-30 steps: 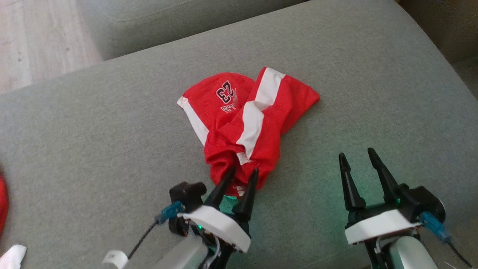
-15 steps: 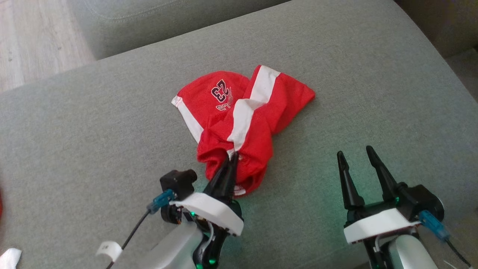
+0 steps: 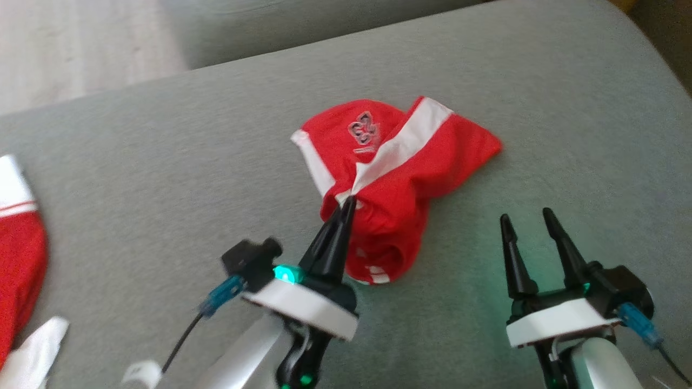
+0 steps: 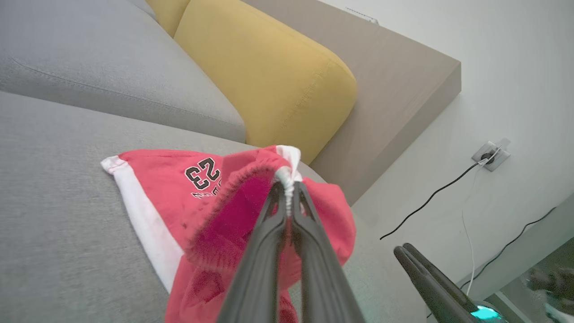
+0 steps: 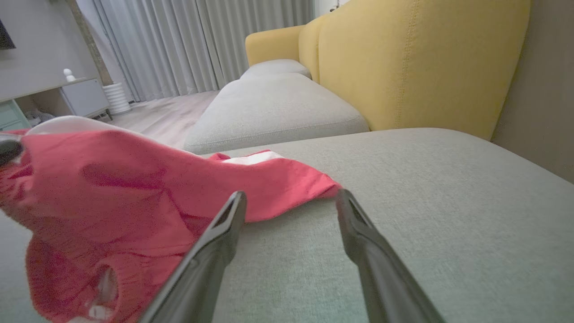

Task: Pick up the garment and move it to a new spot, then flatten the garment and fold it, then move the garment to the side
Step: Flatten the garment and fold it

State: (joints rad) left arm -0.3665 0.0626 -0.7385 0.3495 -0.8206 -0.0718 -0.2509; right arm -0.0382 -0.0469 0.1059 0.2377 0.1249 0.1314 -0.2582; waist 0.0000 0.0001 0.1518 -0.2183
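The red garment, with white side stripes and the number 23 printed on one panel, lies bunched on the grey sofa cushion, close to the middle of the head view and a little toward 1 o'clock. Its far panels spread flat on the cushion toward 12 and 2 o'clock, while its near part is gathered up into a peak at the garment's 7 o'clock side. There the left hand reaches in from 6 o'clock. Its two dark fingers are pressed together and clamped on a white-edged fold of the fabric, which the left wrist view shows squeezed between the tips. The right hand sits at about 4 o'clock from the garment, apart from it, fingers spread wide and pointing toward 12 o'clock, with nothing between them. In the right wrist view a red corner of the cloth lies on the cushion just beyond that hand's fingertips, and a yellow backrest rises behind the seat toward 1 o'clock. At the 9 o'clock edge of the head view lies a second red cloth with a white band, and a white scrap rests at 8 o'clock. Pale wooden floor shows at 11 o'clock.
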